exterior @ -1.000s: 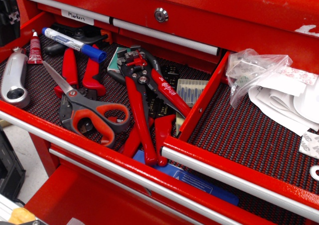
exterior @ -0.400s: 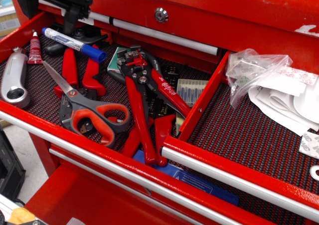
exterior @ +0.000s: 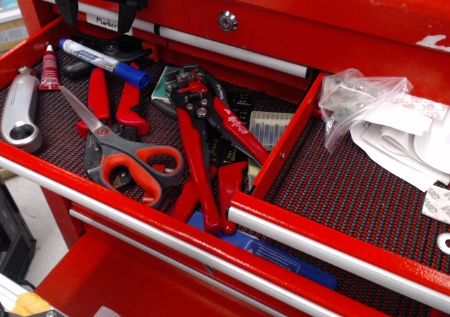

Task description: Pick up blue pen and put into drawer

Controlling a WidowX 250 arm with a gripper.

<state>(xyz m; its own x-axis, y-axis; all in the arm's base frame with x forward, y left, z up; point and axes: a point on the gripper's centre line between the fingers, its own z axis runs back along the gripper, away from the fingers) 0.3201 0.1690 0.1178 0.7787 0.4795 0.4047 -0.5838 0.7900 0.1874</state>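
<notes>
The blue pen (exterior: 104,60) lies in the open red drawer (exterior: 126,215) at its back left. It has a white printed barrel, a large blue cap toward the right and a small blue end toward the left. It rests slanted across black and red tool handles. My black gripper (exterior: 98,18) hangs at the top left, above and just behind the pen. Its two fingers (exterior: 126,16) stand apart, open and empty. The gripper's upper part is cut off by the frame edge.
Near the pen lie a red-and-white tube (exterior: 49,67), a silver utility knife (exterior: 20,110), red pliers (exterior: 112,99), orange-handled scissors (exterior: 130,161) and a red wire stripper (exterior: 207,138). A red divider (exterior: 288,138) separates the right compartment with a plastic bag (exterior: 358,99) and papers.
My gripper has come in from the upper left and moved right, now standing over the drawer's back edge above the pen. The pen and tools have not moved.
</notes>
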